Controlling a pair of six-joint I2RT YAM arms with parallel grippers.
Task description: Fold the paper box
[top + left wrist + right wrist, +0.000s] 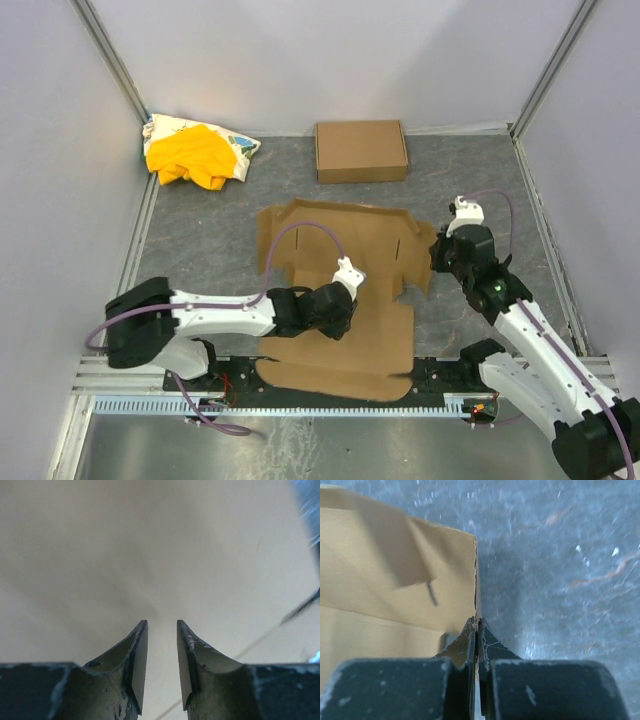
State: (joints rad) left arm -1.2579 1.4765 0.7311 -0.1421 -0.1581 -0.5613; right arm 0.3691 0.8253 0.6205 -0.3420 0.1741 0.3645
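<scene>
The grey table (pixel 200 250) is taken up at mid-depth by the paper box (pixel 385 335). It is plain brown cardboard, laid open as a wide flat sheet, with creases and slits visible. Its near edge overhangs the front rail (pixel 300 408), and its right flap is lifted and tilted. A shallow closed brown carton (pixel 361 150) is set at the far edge, well apart. A yellow cloth bundle (pixel 195 153) is at far left, its print too small to be read. The right gripper (pixel 476 624) is clamped on the flap's edge. The left gripper (pixel 162 625) is held low over the sheet, fingers apart; contact cannot be told.
</scene>
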